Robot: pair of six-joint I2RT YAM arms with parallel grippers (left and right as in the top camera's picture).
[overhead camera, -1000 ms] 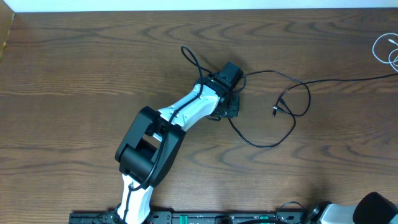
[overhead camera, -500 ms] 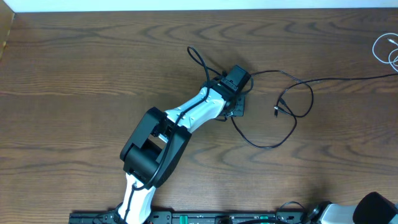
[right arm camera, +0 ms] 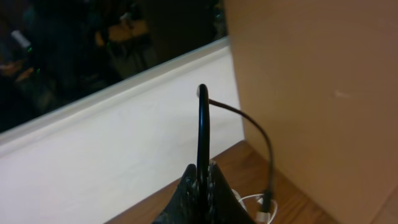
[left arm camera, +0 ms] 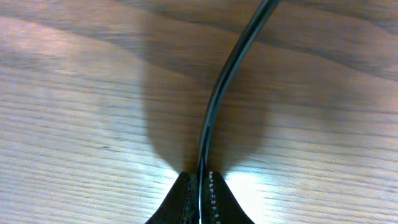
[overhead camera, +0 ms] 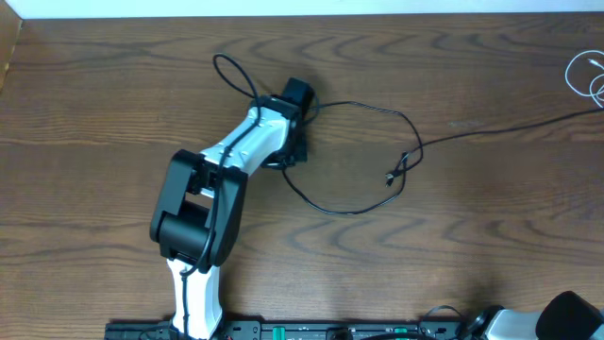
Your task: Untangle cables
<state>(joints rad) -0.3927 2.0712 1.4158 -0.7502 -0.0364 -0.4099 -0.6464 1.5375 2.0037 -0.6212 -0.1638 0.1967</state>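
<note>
— Near the table's (overhead camera: pixel 113 113) middle, what has the left gripper (left arm camera: pixel 200 186) got?

— Its fingers are pressed together on the black cable (left arm camera: pixel 214 96), pinching it at the very tips. From above, the cord curls off behind the arm, then runs right in a wide loop.

— And the right gripper (right arm camera: pixel 203 177)?

— Out of the overhead view. Its own camera shows it clamped on a black cord too, which stands up from the fingers and bends over. The white cable (overhead camera: pixel 572 76) lies well apart, at the far right edge.

— What could go wrong?

— The loop crosses itself beside the small plug (overhead camera: pixel 396 175). A hard pull would likely cinch that crossing into a knot. With so shallow a pinch, a sudden tug might also let the cord slip free.
</note>
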